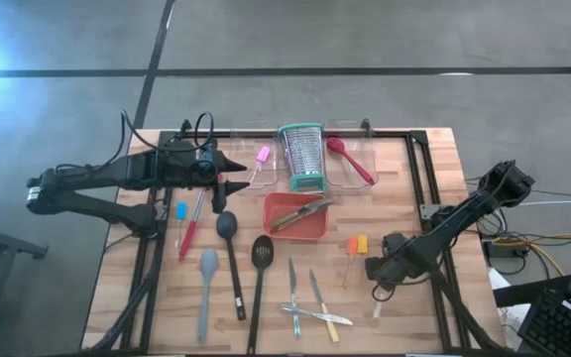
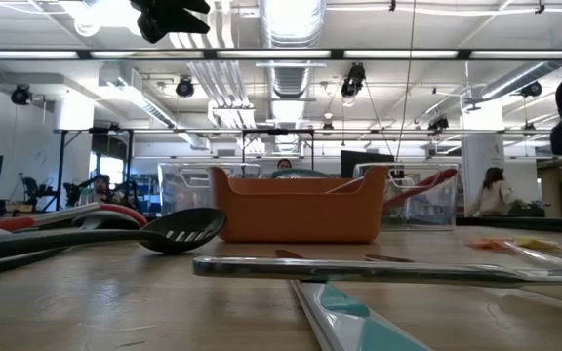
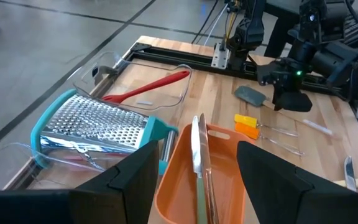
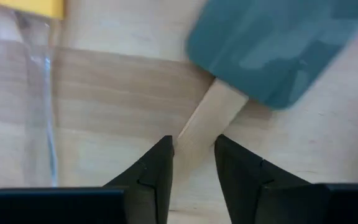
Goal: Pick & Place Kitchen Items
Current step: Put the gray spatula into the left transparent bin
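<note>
- Right pincer [image 1: 383, 283] is low at the counter's [image 1: 404, 327] near right, its fingers [image 4: 151, 171] narrowly apart, straddling the pale handle of a grey-bladed spatula [image 4: 272, 50] that lies flat; whether they grip it I cannot tell.
- Two small tools, one orange-ended and one yellow-ended, lie just left of that pincer.
- Left pincer [image 1: 228, 171] hovers at the far left with its jaws wide and nothing between them, beside the grater [image 1: 302, 157].
- The orange tray [image 1: 317, 230], mid-counter, holds a knife [image 3: 199, 163].
- A red spoon [image 1: 350, 160] lies in the clear bin [image 1: 361, 180] to the grater's right; a pink tool [image 1: 260, 161] lies to its left.
- Black spoons [image 1: 231, 258], a slotted turner [image 1: 260, 283], a grey spoon [image 1: 206, 288] and small knives [image 1: 310, 309] lie across the near counter.
</note>
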